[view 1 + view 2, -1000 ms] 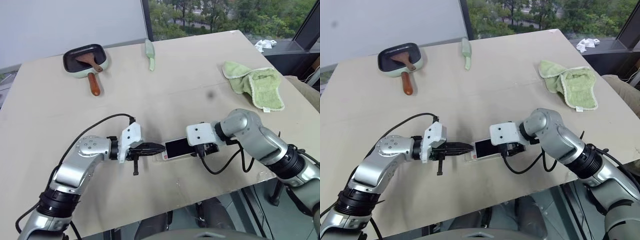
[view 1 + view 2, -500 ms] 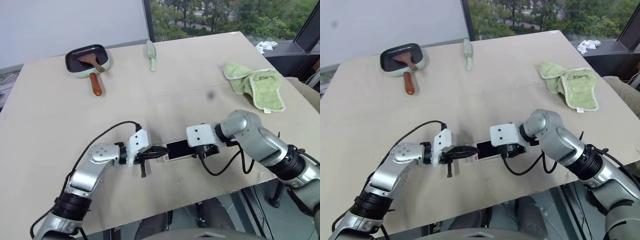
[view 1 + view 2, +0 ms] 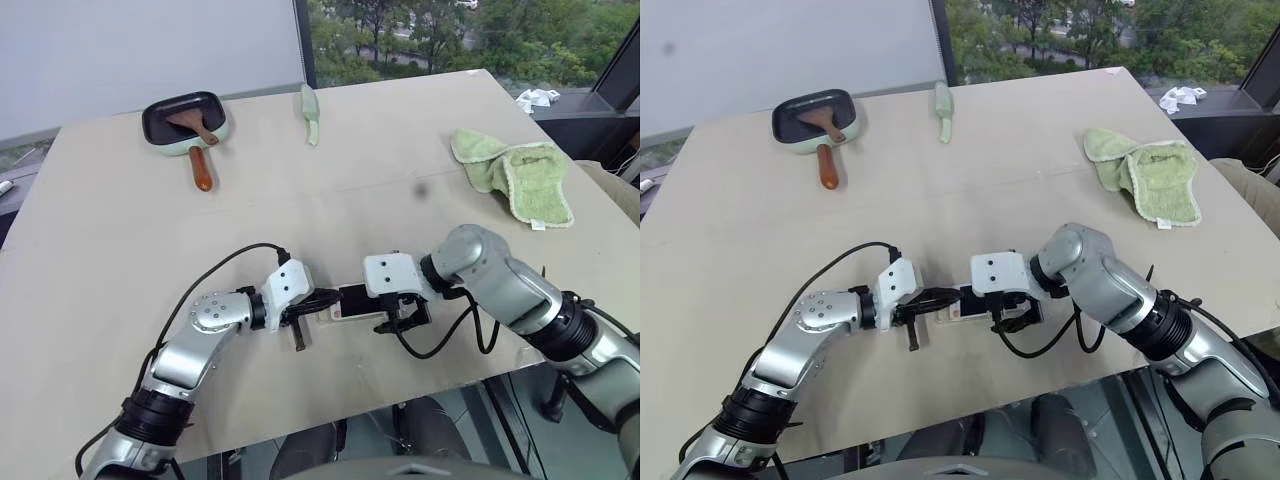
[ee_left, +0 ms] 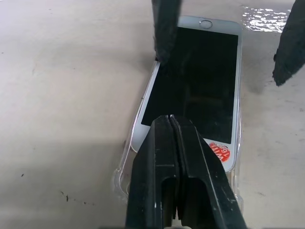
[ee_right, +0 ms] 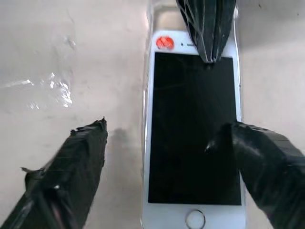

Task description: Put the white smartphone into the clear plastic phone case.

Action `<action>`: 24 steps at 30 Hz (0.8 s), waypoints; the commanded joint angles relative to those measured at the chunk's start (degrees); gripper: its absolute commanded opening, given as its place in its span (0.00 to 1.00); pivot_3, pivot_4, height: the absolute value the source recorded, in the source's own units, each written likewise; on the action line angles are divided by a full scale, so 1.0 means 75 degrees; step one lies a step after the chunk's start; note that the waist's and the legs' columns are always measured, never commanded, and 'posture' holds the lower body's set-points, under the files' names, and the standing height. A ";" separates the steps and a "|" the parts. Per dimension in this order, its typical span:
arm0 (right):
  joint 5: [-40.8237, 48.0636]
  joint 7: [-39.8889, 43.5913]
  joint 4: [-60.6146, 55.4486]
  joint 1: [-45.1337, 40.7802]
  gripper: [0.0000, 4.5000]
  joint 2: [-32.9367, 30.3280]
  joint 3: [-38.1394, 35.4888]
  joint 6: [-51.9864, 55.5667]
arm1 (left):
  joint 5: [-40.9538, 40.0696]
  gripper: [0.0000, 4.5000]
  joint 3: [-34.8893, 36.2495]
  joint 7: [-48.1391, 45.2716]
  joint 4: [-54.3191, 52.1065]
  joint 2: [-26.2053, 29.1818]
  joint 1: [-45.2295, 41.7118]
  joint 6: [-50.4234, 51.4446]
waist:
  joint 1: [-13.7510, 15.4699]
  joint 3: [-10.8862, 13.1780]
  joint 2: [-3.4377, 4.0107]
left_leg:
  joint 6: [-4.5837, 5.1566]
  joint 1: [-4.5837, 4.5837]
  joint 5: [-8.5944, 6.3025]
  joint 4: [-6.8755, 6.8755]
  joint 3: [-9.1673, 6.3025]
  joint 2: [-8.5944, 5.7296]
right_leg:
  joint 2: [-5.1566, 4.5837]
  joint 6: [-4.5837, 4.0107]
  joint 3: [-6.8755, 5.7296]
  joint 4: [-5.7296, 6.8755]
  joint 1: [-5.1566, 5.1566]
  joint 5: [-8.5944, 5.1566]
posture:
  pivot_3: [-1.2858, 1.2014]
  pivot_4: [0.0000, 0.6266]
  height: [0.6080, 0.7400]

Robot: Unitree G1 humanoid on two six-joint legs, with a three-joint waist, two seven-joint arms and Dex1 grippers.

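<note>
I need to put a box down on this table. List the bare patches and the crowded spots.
Free: the middle of the table between the pan and the green towel, and its left side. Crowded: the near edge, where both tools, left and right, meet over the white smartphone.

My left gripper [image 4: 172, 125] is squeezed shut, and its black fingers cover the near end of the white smartphone [image 4: 198, 81], so I cannot tell if the tips touch the screen. A red sticker [image 4: 220, 152] on the phone is partly hidden, and its words are too small to read. The clear plastic phone case [image 4: 125, 164] is so see-through that I can only spot a bit of its rim. My right gripper's fingers [image 5: 66, 176] are cut off by the picture edge.
</note>
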 commanded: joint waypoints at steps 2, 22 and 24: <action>0.0311 -0.0121 -0.0359 -0.0162 0.98 -0.0322 -0.0688 0.0153 | 0.0328 0.00 -0.0335 0.0001 0.0253 0.0063 0.0224 0.0322 | 0.0000 -0.0001 0.0001 | 0.0000 0.0001 0.0000 0.0000 -0.0002 0.0000 | 0.0000 0.0000 -0.0002 0.0000 0.0001 0.0000 | 0.52 0.24 1.00; 0.1722 -0.1054 -0.0608 0.1992 0.01 -0.1615 -0.2691 -0.0168 | -0.0179 0.00 0.0012 -0.0058 -0.0516 0.0051 0.0290 0.0415 | 0.0042 -0.0005 0.0000 | 0.0002 0.0009 -0.0001 -0.0002 -0.0007 0.0003 | -0.0002 0.0000 -0.0006 -0.0007 0.0019 -0.0001 | 0.52 0.24 1.00; 0.1703 -0.1088 -0.0524 0.2036 0.01 -0.1652 -0.2626 -0.0295 | -0.0762 0.00 0.0434 0.0146 -0.1019 -0.0094 0.0170 0.0888 | 0.0051 -0.0002 -0.0001 | 0.0002 0.0006 -0.0001 -0.0002 -0.0009 0.0003 | -0.0002 0.0000 -0.0009 -0.0010 0.0019 -0.0001 | 0.52 0.24 1.00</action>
